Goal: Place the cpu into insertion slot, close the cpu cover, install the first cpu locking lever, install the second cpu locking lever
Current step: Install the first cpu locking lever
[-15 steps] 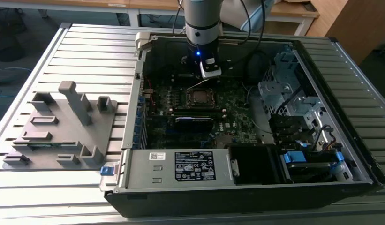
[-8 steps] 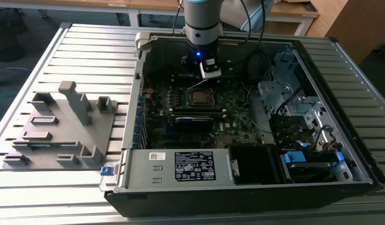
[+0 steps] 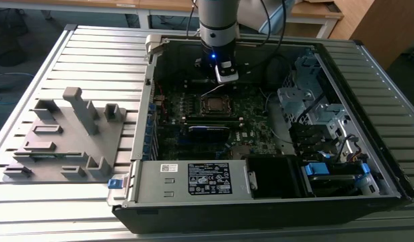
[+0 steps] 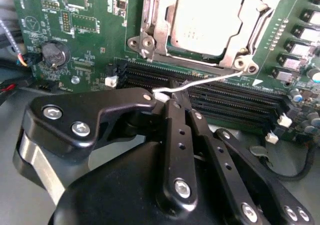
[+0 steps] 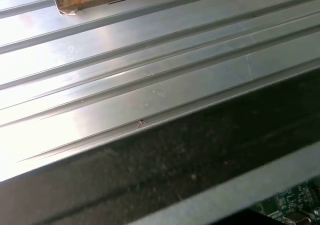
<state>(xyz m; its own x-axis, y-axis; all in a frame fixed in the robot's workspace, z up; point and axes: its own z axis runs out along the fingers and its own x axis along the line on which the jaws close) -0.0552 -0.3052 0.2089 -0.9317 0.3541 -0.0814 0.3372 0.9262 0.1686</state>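
Observation:
In the exterior view my gripper [image 3: 224, 76] hangs inside the open computer case, just behind the insertion slot [image 3: 214, 104]. The cpu [image 4: 210, 17] lies in the slot with its dull silver top up. Around its edges the cpu cover [image 4: 152, 32] lies flat. One thin silver cpu locking lever [image 4: 210, 80] runs from the socket corner out to my gripper [image 4: 172, 99]. The black fingers [image 4: 176, 130] are shut on the lever's free end, which stands raised off the board.
Long black card slots [image 4: 225, 102] and a coin battery [image 4: 54, 54] lie beside the socket. A grey fixture plate [image 3: 65, 136] stands on the ribbed table [image 5: 150, 60] at the exterior view's left. The power supply [image 3: 193, 179] and drive cage [image 3: 307, 101] crowd the case.

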